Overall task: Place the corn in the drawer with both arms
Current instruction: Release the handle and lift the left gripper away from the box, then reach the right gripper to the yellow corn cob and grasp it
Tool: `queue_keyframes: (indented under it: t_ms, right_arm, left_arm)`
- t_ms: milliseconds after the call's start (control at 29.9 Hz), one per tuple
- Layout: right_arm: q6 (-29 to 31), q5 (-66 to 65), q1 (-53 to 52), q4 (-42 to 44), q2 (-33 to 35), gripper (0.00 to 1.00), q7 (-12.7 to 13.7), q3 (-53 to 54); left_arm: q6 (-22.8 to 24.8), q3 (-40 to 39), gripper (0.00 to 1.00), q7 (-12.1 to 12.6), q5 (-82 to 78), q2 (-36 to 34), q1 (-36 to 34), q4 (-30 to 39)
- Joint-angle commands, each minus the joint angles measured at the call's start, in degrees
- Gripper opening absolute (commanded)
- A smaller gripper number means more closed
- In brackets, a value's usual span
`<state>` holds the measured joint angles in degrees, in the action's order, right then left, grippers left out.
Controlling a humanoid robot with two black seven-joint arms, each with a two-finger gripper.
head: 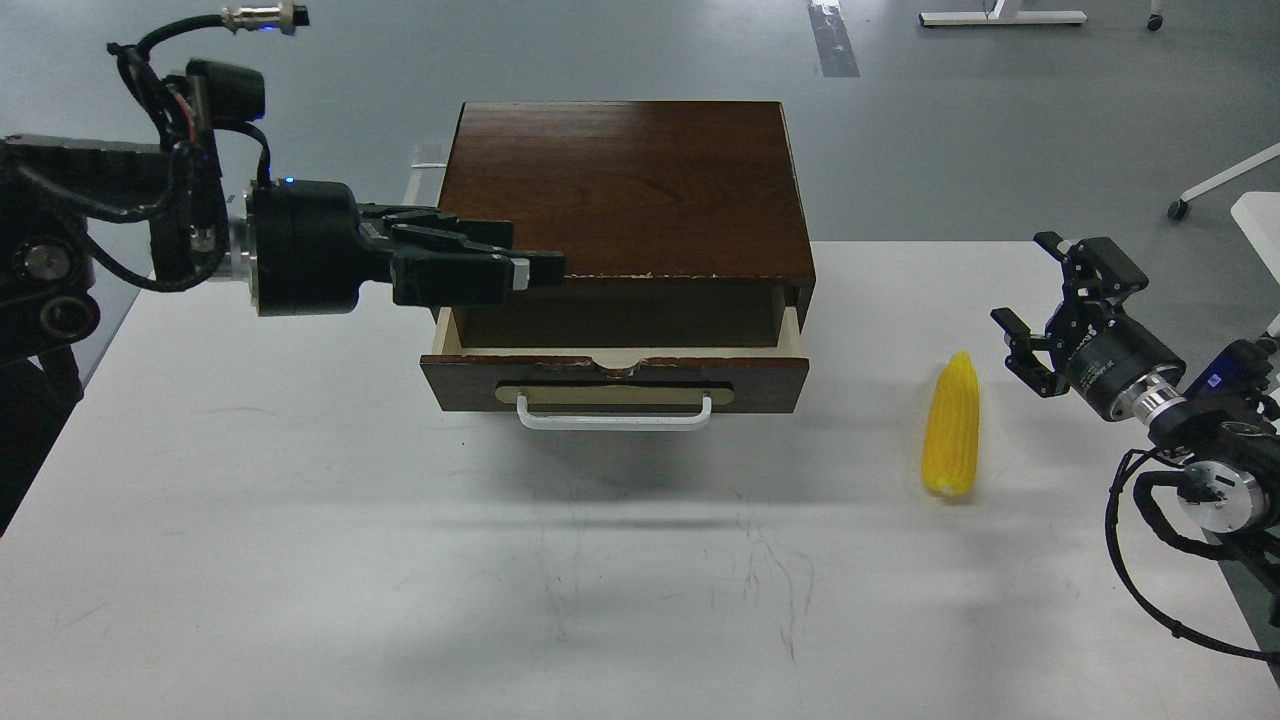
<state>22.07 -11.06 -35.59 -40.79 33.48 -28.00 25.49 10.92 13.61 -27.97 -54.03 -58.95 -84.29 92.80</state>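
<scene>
The corn (952,427) lies on the white table (300,560), right of the cabinet, tip pointing away from me. The drawer (615,380) is pulled partly out, showing its light inner sides and white bar handle (613,415); I see nothing inside it. My left gripper (540,268) points right, level, above the drawer's left rear corner, and holds nothing; its dark fingers overlap. My right gripper (1025,300) is open and empty, just right of the corn's tip, not touching it.
The dark brown cabinet (620,185) stands at the table's far edge. Grey floor lies beyond, with white furniture legs (1000,17) far back and a wheeled leg (1215,185) at the right.
</scene>
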Motion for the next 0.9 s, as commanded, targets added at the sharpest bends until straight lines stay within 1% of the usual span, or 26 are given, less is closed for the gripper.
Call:
queue_keyframes:
  t_ms: [0,67,167,201,268,334,401,502,602,702,803,870]
  right_arm:
    - [0.08,-0.01,-0.01,-0.34,0.53,1.00,0.00,-0.08]
    - [0.16,-0.01,-0.01,-0.86,1.84,1.00,0.00,-0.35]
    - [0.34,-0.80,-0.09,-3.40,4.65,1.00,0.00,-1.75]
    - [0.34,-0.80,-0.09,-3.42,4.66,1.00,0.00,-1.75]
    - [0.34,-1.59,-0.44,-6.04,8.60,1.00,0.00,-3.68]
    - [0.43,-3.34,-1.23,-7.36,11.41,1.00,0.00,-5.70]
    - [0.34,-5.54,-1.41,-7.81,12.92,1.00,0.00,-6.50]
    - [0.43,-14.30,-1.68,-9.47,16.43,1.00,0.00,-7.03]
    - [0.08,-27.20,-1.68,-11.84,19.33,1.00,0.00,-7.12]
    - [-0.62,-36.88,-1.76,-13.69,21.09,1.00,0.00,-7.03]
    - [-1.24,-45.24,-2.81,-15.71,22.41,1.00,0.00,-7.12]
    - [-1.24,-48.34,-3.43,-16.42,22.51,1.00,0.00,-7.12]
  left_arm:
    - [-0.55,-0.60,0.98,-0.03,14.28,-1.34,3.25,-2.18]
    - [-0.02,-1.48,0.98,-0.03,25.15,-1.69,5.88,-5.41]
    - [0.24,-3.23,0.98,-0.03,36.42,-1.43,10.10,-8.50]
    - [0.24,-3.24,0.98,-0.03,36.46,-1.43,10.11,-8.51]
    - [0.24,-6.04,0.98,-0.03,42.14,-1.08,13.69,-9.38]
    - [0.24,-8.58,0.98,-0.03,44.44,-0.47,17.03,-10.61]
    - [0.24,-10.18,0.98,-0.03,45.07,0.32,18.98,-11.67]
    - [0.85,-14.04,0.98,-0.03,46.73,2.16,23.63,-15.17]
    - [3.31,-17.99,0.98,-0.03,49.98,4.62,27.76,-19.21]
    - [5.51,-21.42,0.98,-0.03,50.43,6.47,30.84,-21.77]
    - [5.96,-24.41,0.98,-0.03,50.26,7.97,33.48,-22.39]
    - [5.96,-24.86,0.98,-0.03,50.17,8.50,34.19,-22.40]
